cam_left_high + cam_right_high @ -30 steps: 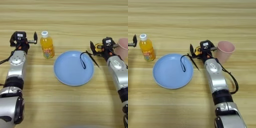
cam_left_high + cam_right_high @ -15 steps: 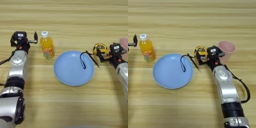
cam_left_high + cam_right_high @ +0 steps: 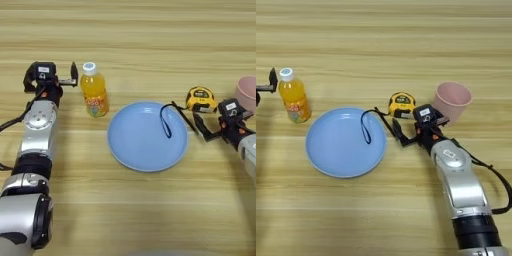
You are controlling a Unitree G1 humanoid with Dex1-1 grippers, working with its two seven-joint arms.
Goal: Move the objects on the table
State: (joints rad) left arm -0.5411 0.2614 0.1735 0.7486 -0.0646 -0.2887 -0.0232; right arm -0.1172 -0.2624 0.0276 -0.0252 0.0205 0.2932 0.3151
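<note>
A yellow-and-black tape measure (image 3: 401,105) lies on the table (image 3: 140,40) just right of a blue plate (image 3: 331,155). Its black cord loop (image 3: 364,129) rests on the plate. A thin black stick (image 3: 387,123) slants from the plate's rim toward my right gripper (image 3: 418,127). That gripper is open and holds nothing, a little nearer than the tape measure and left of the pink cup (image 3: 452,100). The orange-drink bottle (image 3: 94,91) stands upright left of the plate. My left gripper (image 3: 50,80) is parked open just left of the bottle.
The blue plate fills the middle of the table, with only the cord loop on it. The pink cup stands upright close behind my right forearm (image 3: 461,185). My left arm (image 3: 35,145) runs along the left edge.
My right gripper has let go of the tape measure, drawn back to the right and then come nearer. The tape measure now lies uncovered beside the plate. The left arm has moved slightly right.
</note>
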